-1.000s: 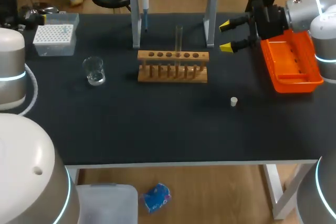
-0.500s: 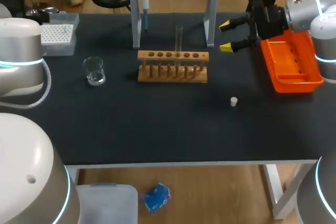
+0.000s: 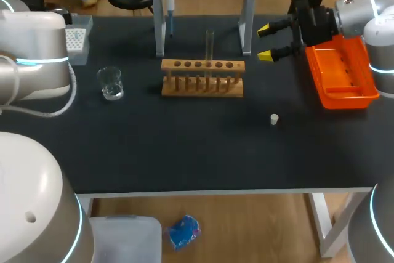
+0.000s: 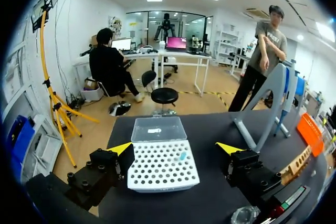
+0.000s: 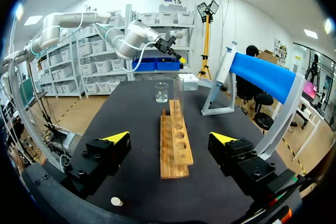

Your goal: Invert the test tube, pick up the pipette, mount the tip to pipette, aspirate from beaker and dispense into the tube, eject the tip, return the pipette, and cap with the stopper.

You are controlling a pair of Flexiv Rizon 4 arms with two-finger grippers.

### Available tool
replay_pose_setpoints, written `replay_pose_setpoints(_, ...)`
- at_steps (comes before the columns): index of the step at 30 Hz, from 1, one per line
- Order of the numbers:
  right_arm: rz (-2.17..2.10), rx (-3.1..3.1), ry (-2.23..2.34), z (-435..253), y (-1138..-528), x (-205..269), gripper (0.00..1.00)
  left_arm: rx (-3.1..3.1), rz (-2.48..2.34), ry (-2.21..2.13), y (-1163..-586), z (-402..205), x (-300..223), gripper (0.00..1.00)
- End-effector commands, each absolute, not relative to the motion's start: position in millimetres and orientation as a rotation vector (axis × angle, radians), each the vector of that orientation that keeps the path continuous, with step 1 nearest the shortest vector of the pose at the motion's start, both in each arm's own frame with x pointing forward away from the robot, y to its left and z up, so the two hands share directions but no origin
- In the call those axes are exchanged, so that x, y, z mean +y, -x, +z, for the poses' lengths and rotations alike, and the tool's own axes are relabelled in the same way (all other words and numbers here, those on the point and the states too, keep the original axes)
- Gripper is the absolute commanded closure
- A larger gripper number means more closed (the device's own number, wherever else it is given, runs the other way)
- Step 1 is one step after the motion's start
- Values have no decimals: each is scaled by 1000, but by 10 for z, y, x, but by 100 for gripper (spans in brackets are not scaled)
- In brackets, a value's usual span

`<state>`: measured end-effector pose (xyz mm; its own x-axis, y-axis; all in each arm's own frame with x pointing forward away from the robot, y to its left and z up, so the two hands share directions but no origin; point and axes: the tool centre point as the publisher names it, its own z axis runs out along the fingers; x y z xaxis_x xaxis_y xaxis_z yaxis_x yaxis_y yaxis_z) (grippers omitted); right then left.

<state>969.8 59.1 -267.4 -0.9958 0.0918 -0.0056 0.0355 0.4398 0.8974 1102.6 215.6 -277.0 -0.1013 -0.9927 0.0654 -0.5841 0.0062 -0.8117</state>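
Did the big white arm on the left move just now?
Yes. The left arm slid further in over the table and now hides most of the white tip box, which showed almost whole before.

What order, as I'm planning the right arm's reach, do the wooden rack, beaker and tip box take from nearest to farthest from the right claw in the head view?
From the right claw:
1. wooden rack, mid-table, its near end just off the claw's tips.
2. beaker, left of the rack.
3. tip box, farthest left, beyond the beaker.
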Motion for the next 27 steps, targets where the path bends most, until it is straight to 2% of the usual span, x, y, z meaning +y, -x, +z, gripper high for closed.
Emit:
replay_pose_setpoints(1, 1632, 2621, -114, -2677, -9702, 587, 0, 1715, -905, 1667, -11063, -2815, 2013, 0)
replay_pose_setpoints(27, 1632, 2621, -114, -2677, -9702, 587, 0, 1740, -871, 1754, -11175, -3229, 1897, 0)
